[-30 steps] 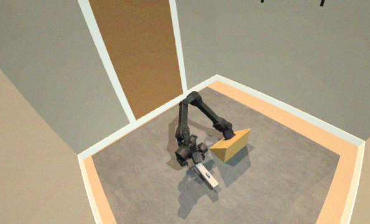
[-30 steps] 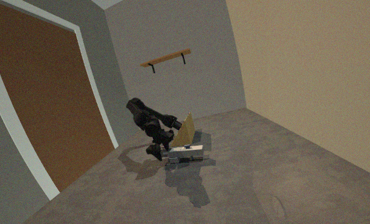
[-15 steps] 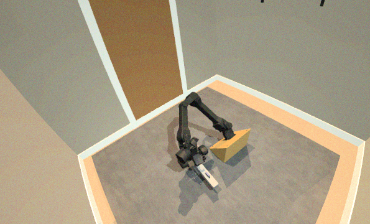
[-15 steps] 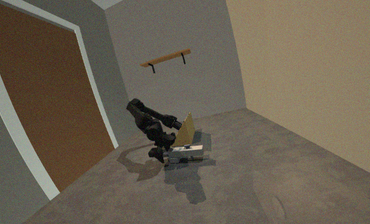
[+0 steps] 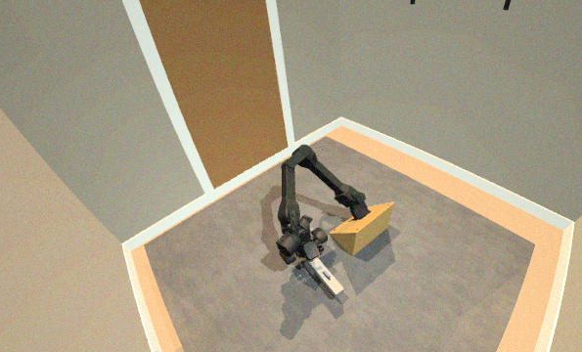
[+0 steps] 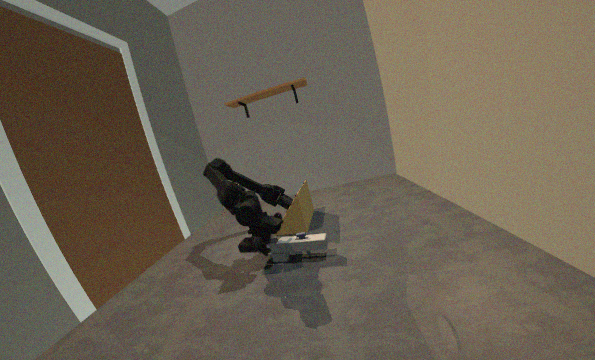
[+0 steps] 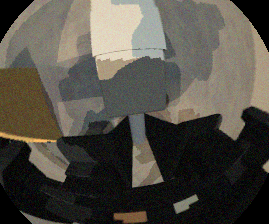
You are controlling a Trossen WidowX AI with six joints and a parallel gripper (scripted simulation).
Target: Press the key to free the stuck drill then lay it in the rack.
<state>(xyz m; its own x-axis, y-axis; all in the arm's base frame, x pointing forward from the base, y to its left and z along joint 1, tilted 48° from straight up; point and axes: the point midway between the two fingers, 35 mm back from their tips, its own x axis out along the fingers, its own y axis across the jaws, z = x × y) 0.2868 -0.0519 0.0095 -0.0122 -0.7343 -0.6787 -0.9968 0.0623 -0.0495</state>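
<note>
The gripper [image 5: 300, 265] [image 6: 269, 250] [image 7: 135, 117] pinches the drill [image 7: 137, 131], whose shank (a slim grey-blue bit) sticks out of the end of the pale block [image 5: 331, 279] [image 6: 302, 245] [image 7: 131, 82]. The blue key [image 5: 327, 275] [image 6: 301, 235] sits on top of the block.

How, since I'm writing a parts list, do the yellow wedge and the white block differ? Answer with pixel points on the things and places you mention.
The yellow wedge [image 5: 373, 236] [image 6: 303, 214] [image 7: 15, 100] is bigger and stands taller; the white block [image 5: 335, 285] [image 6: 317, 239] [image 7: 112, 30] is low and narrow. The wedge's sloped face bears the arm [image 5: 326, 176] [image 6: 251, 184], while the block's flat top carries a small blue key [image 5: 327, 276] [image 6: 301, 236]. Both have straight edges.
</note>
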